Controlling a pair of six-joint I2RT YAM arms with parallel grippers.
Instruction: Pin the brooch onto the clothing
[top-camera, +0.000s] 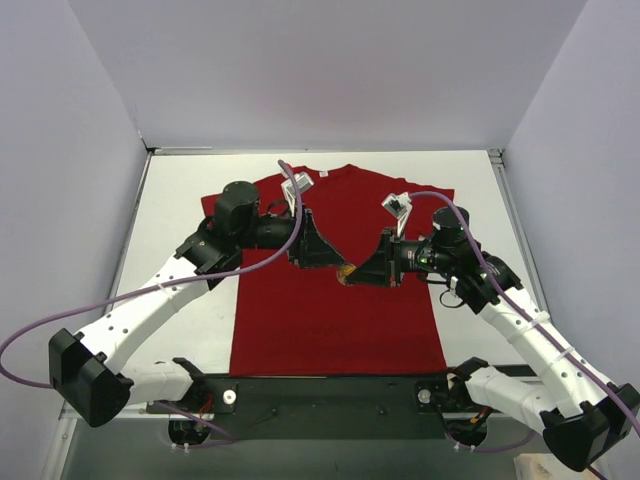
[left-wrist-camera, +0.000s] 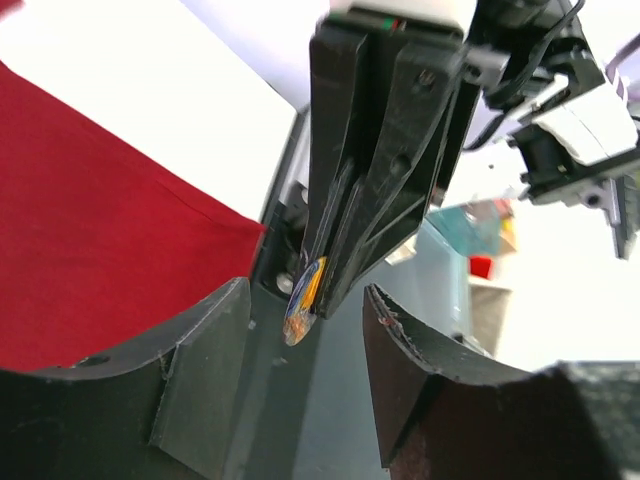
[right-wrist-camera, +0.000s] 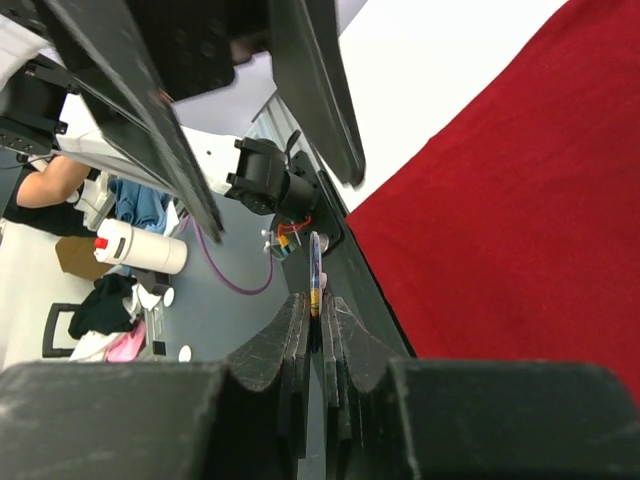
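The clothing, a dark red T-shirt (top-camera: 340, 320), lies flat on the white table (top-camera: 180, 200) and also shows in the wrist views (left-wrist-camera: 90, 230) (right-wrist-camera: 520, 220). Above its middle, my right gripper (top-camera: 352, 272) (right-wrist-camera: 318, 300) is shut on the brooch (top-camera: 346, 271) (right-wrist-camera: 316, 262), a small orange, yellow and blue badge seen edge-on. My left gripper (top-camera: 330, 262) (left-wrist-camera: 305, 300) faces it tip to tip. It is open, its fingers (left-wrist-camera: 215, 330) standing on either side of the brooch (left-wrist-camera: 303, 292) with a gap on each side.
The black base plate (top-camera: 320, 392) spans the table's near edge below the shirt's hem. Purple cables (top-camera: 270, 255) loop over both arms. White walls enclose the table at left, back and right.
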